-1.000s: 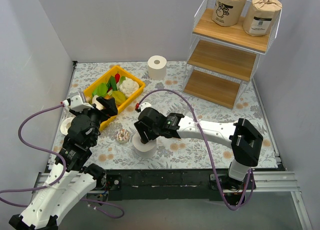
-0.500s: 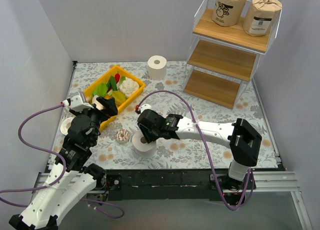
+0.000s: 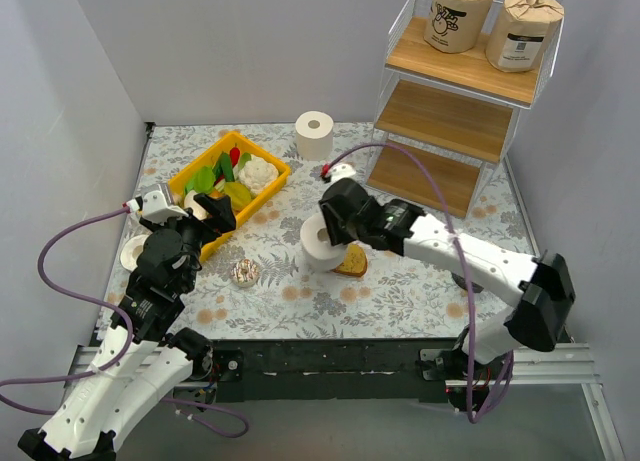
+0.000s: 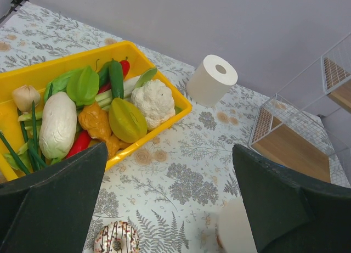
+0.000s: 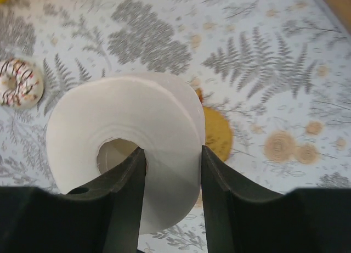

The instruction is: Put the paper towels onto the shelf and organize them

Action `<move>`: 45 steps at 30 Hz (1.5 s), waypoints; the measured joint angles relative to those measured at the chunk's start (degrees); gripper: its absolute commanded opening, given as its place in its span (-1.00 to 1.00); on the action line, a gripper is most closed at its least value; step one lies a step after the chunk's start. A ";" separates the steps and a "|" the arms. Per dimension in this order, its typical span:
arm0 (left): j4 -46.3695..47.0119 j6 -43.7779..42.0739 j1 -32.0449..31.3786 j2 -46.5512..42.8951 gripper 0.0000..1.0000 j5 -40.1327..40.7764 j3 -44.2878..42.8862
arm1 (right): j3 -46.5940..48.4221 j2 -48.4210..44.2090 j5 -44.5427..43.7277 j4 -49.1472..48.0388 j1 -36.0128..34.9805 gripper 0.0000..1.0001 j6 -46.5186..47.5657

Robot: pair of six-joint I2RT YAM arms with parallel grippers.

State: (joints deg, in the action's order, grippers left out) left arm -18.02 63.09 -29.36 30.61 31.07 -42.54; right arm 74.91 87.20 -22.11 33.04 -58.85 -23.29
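Observation:
My right gripper [image 3: 335,236] is shut on a plain white paper towel roll [image 3: 320,244], one finger inside its hollow core and one outside, holding it above the table's middle. In the right wrist view the roll [image 5: 159,121] fills the space between the fingers of the gripper [image 5: 171,152]. A second white roll [image 3: 314,135] stands at the back, also in the left wrist view [image 4: 212,80]. Two tan wrapped rolls [image 3: 459,14] [image 3: 524,28] stand on the top board of the shelf [image 3: 445,121]. My left gripper [image 3: 185,211] is open and empty by the tray. No dark-wrapped rolls show.
A yellow tray [image 3: 282,168] of toy vegetables with a cauliflower [image 3: 259,171] sits back left. A doughnut [image 3: 244,272] lies near the front. A brown bread slice [image 3: 352,264] lies under the held roll. A white object [image 3: 133,251] sits at the left edge.
My right gripper has lifted the white roll from the table's front and carried it back and right toward the middle, uncovering the bread slice. The left arm has not moved.

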 measured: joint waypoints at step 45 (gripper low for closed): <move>0.04 -0.07 0.00 0.94 0.96 -2.58 0.00 | -15.43 -6.47 8.17 -2.51 25.35 0.38 18.75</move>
State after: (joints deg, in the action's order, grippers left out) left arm -17.98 63.02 -29.36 31.55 28.49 -42.54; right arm 59.48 80.73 -13.93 30.52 -33.50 -4.54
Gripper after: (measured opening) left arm 0.981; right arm 0.687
